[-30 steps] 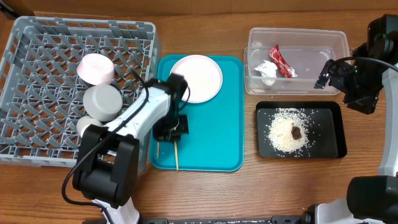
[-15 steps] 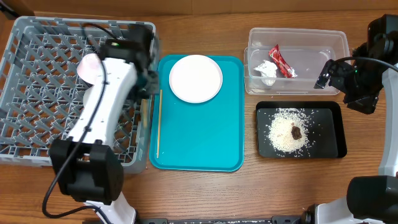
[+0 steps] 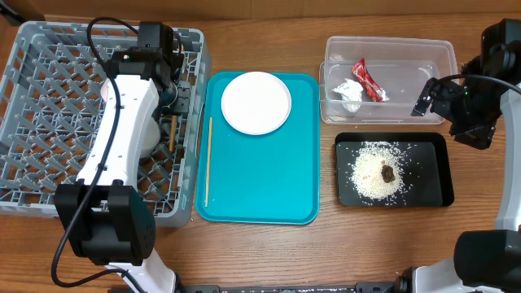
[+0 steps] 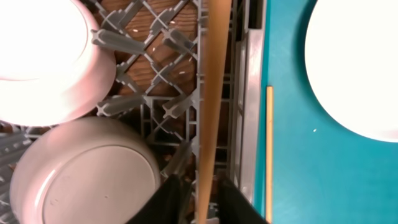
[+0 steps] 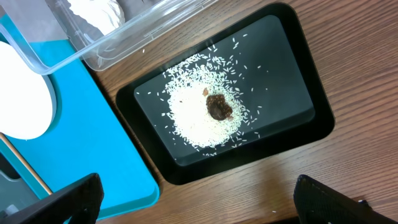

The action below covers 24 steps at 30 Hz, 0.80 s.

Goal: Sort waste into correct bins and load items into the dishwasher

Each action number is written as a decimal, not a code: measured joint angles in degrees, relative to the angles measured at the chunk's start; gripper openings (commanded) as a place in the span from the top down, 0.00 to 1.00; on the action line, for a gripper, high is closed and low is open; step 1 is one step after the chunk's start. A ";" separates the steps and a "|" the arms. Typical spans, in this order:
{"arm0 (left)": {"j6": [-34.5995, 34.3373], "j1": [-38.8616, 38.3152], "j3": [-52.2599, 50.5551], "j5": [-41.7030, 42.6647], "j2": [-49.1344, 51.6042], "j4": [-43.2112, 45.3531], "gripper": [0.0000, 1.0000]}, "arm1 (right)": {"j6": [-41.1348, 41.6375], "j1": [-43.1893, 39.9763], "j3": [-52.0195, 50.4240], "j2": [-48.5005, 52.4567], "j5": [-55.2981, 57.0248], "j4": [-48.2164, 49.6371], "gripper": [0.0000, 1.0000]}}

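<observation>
My left gripper [image 3: 173, 107] is over the right edge of the grey dish rack [image 3: 49, 81], letting go of one wooden chopstick [image 4: 210, 106] that points down into the lattice. In the left wrist view the fingers [image 4: 202, 198] stand apart on either side of it. Next to it in the rack are a grey bowl [image 4: 87, 171] and a round white dish [image 4: 43, 62]. A second chopstick [image 3: 208, 159] lies on the teal tray's left edge. A white plate [image 3: 256, 102] sits on that tray. My right gripper [image 5: 199, 202] is open and empty, beside the black tray [image 5: 292, 68].
The teal tray [image 3: 269, 179] lies mid-table. The clear tub [image 3: 389, 45] holds the red-and-white wrapper [image 3: 368, 80] and white tissue [image 3: 348, 92]. The black tray [image 3: 431, 150] holds rice [image 3: 374, 172] and a brown lump [image 3: 389, 172]. My left arm hides part of the rack.
My left arm has lifted one chopstick off the teal tray and swung it left and back over the rack's right edge. The other chopstick stays on the tray. The right arm has not moved.
</observation>
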 measured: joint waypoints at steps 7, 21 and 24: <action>-0.20 0.00 0.00 3.02 0.00 -1.81 0.50 | 0.00 0.00 0.00 0.00 0.00 0.00 0.00; -12.22 -12.17 -7.17 11.82 0.00 -5.53 0.38 | 0.00 0.02 0.00 0.00 0.00 0.00 0.00; -14.49 -13.60 -12.68 11.43 0.00 -2.25 0.39 | -0.02 0.00 0.00 0.00 0.02 -0.04 0.00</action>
